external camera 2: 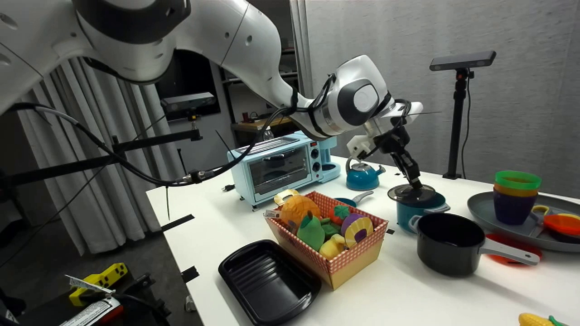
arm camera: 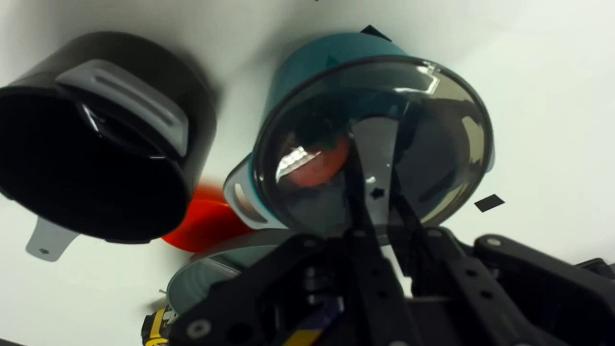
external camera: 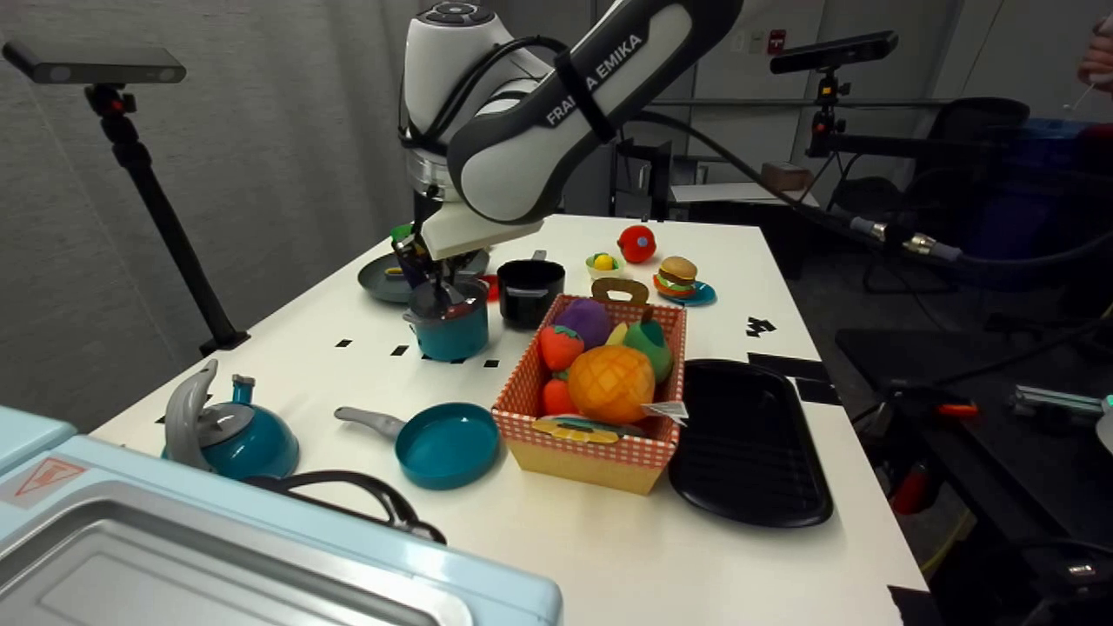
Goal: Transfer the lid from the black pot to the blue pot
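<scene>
The lid is a round dark see-through disc with a grey handle; it shows in the wrist view [arm camera: 307, 139] and in an exterior view [external camera 2: 399, 194]. My gripper [arm camera: 377, 163] is shut on the lid's handle, also visible in an exterior view [external camera 2: 415, 182]. The lid is over the mouth of the blue pot [external camera 2: 405, 216], slightly tilted and sticking out past one side. I cannot tell whether it touches the rim. The blue pot also shows below the lid in an exterior view [external camera: 452, 337]. The black pot [external camera 2: 446, 251] stands uncovered beside the blue pot, also in the wrist view [arm camera: 192, 113].
A fruit basket [external camera: 574, 465] and a black tray [external camera: 748, 443] stand near the pots. A grey pan [external camera 2: 480, 210] with stacked cups [external camera 2: 514, 203] lies beside them. A red plate [arm camera: 206, 221], teal frying pan [external camera: 448, 445], kettle [external camera: 252, 443] and toaster oven [external camera 2: 281, 167] are around.
</scene>
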Available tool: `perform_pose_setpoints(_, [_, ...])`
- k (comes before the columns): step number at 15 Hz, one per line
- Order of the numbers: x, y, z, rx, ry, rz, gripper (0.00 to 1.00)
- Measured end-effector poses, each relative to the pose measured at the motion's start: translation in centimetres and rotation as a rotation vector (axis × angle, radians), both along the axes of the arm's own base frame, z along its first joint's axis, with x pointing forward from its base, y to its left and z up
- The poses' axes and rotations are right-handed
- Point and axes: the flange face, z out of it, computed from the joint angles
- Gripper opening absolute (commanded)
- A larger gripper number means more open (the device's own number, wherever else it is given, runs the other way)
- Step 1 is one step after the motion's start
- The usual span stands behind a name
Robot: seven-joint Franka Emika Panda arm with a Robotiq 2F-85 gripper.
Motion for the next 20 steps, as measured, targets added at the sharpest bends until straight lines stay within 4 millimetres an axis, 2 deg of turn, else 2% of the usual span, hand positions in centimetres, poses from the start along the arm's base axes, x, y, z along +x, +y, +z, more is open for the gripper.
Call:
perform_pose_setpoints(6, [1.4,1.0,-1.2,0.0,-0.019,-0.019,0.04])
perform_pose_setpoints(11, [2.5,1.3,-0.9,0.003,-0.007,-0.051,0.04])
perform_pose_setpoints(14, [2.9,0.5,-0.6,0.001,0.001,-0.075,0.04])
perform_pose_setpoints(20, [2.7,-2.4,-1.0,-0.003,0.017,-0.121,0.04])
